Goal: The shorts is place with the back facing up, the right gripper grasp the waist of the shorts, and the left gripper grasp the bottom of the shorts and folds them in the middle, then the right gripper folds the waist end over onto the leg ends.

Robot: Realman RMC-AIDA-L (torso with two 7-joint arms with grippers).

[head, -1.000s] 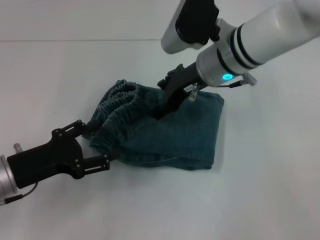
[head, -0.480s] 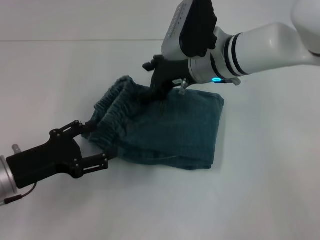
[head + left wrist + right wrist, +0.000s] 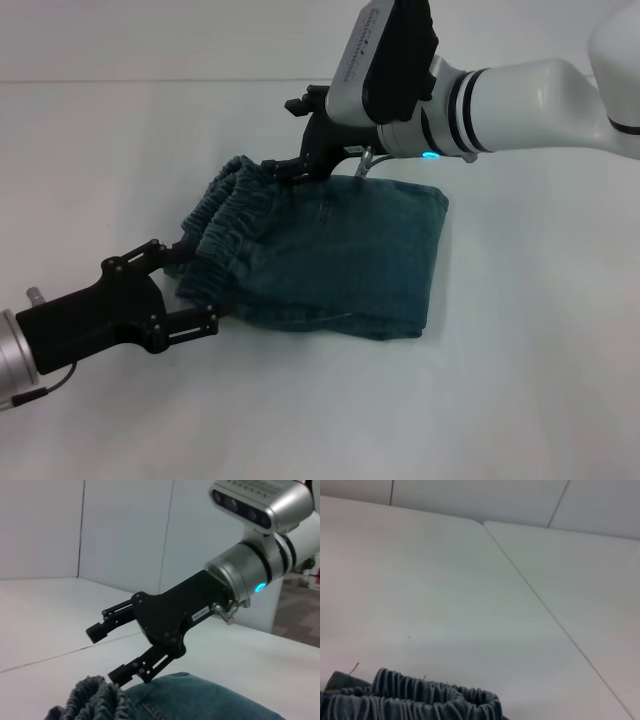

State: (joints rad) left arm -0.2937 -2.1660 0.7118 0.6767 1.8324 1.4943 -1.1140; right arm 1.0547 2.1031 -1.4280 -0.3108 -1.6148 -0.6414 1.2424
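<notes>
Leg ends are hidden under the folded shorts (image 3: 340, 260). Left arm (image 3: 15, 355) is cut off at the head view's left edge. Waist (image 3: 410, 702) is cropped in the right wrist view.

Right gripper (image 3: 287, 135) hovers with jaws apart; left gripper (image 3: 190, 285) likewise.

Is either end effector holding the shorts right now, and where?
Neither. The right end effector is open above the shorts, by the waist. The left end effector is open beside the waist.
</notes>
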